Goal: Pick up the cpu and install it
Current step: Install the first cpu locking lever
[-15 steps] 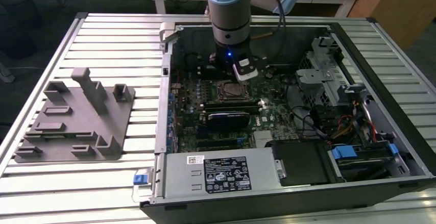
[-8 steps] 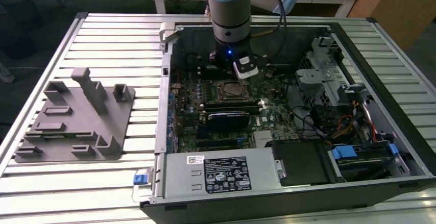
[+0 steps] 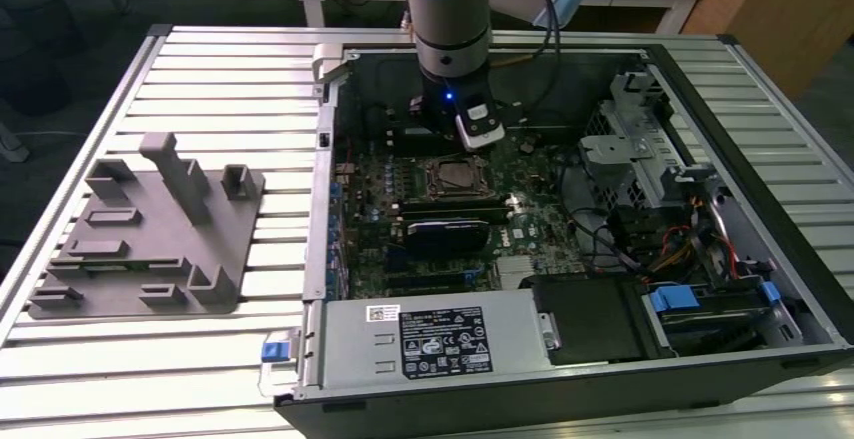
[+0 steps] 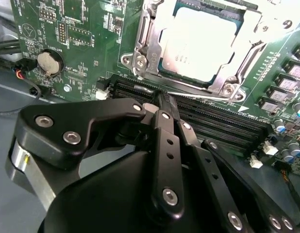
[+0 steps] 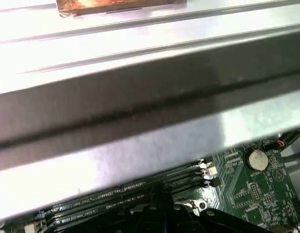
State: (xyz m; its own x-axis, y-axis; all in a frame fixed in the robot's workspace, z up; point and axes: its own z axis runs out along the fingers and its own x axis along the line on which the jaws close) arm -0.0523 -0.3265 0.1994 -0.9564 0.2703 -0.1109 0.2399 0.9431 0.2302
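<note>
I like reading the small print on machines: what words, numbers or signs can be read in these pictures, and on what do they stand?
Nothing can be read with certainty.
Power supply label: rows of print and symbols, too small to read.
Small sticker above it in the exterior view: too small to read.
Motherboard: white markings, too blurred to read.
cpu: pale top plate washed out by glare, nothing legible.
</note>
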